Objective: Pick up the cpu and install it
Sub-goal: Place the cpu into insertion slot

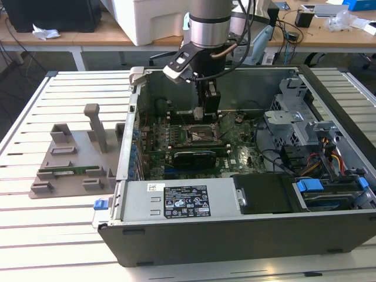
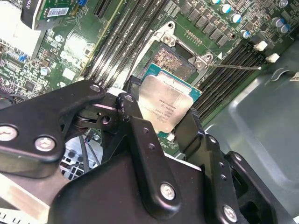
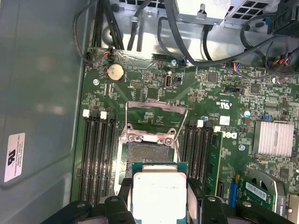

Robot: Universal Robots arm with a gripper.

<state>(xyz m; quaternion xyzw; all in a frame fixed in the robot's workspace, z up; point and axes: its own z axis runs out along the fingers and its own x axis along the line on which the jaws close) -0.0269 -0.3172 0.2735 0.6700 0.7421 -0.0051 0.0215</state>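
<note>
The cpu [image 2: 164, 105] is a flat square chip with a silvery top and a green rim. My gripper [image 2: 161, 112] is shut on it, one black finger [image 2: 128, 106] on each side. In the first wrist view the cpu [image 3: 159, 191] hangs just above the open socket [image 3: 148, 156], overlapping its near edge, and the socket's metal bracket [image 3: 154, 116] is folded back. In the exterior view my gripper [image 1: 205, 113] points down inside the computer case [image 1: 235, 235], right over the socket [image 1: 200, 135] on the motherboard.
Black memory slots [image 3: 98, 154] flank the socket on both sides. A silver heat sink [image 3: 275, 137] and a coin battery [image 3: 115, 71] sit on the board. Cables and a drive cage [image 1: 294, 117] fill the case's right. A grey fixture [image 1: 76, 155] lies on the table at the exterior view's left.
</note>
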